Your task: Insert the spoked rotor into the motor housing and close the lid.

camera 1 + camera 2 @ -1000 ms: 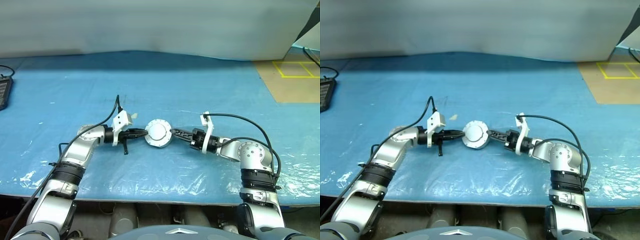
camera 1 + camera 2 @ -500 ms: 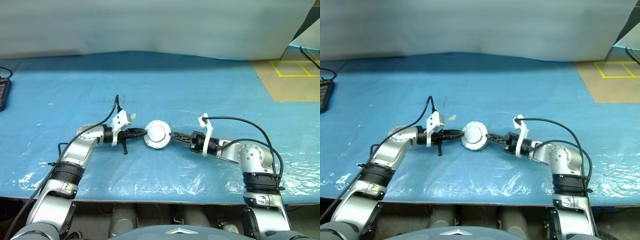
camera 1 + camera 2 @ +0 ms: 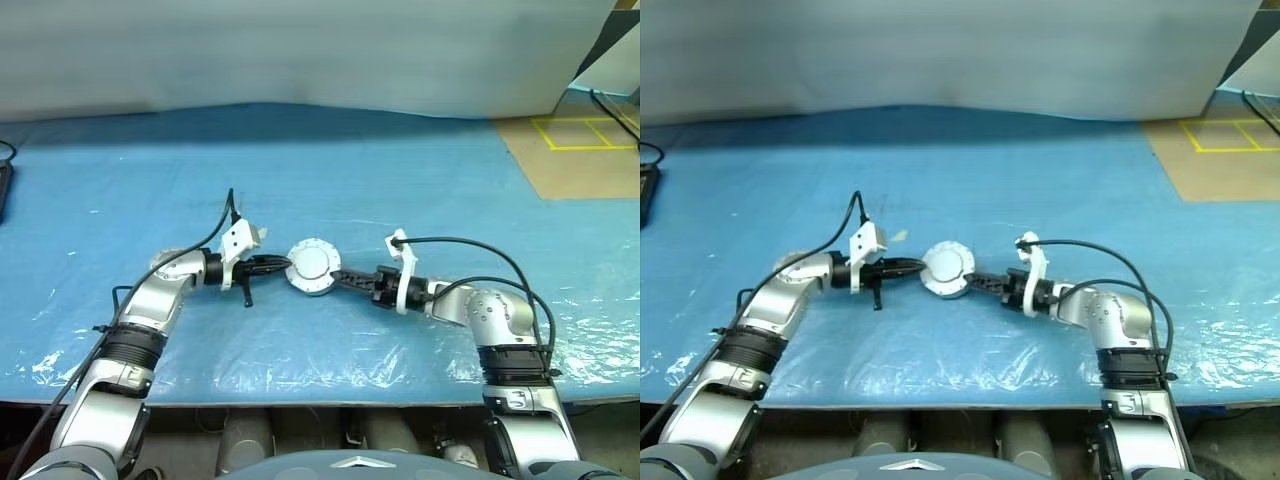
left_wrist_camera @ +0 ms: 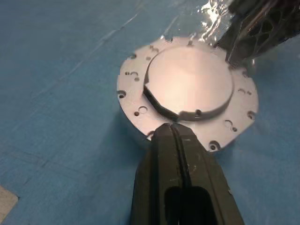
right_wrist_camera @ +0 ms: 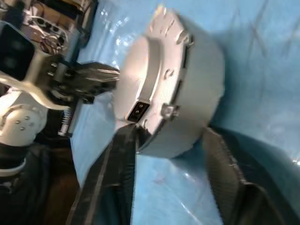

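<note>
That lid [image 3: 313, 266] looks stiff, slick metal, so grab its rim: your right gripper [image 3: 338, 277] jaws are spread, left gripper [image 3: 284, 264] pinched closed.

Workshop: plastic-covered blue bench [image 3: 400, 180], yellow tape [image 3: 580, 132].

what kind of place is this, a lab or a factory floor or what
Probably a robot test bench or workshop: a table under a blue plastic sheet, yellow tape squares on the tabletop, and one closed motor housing as the workpiece.
</note>
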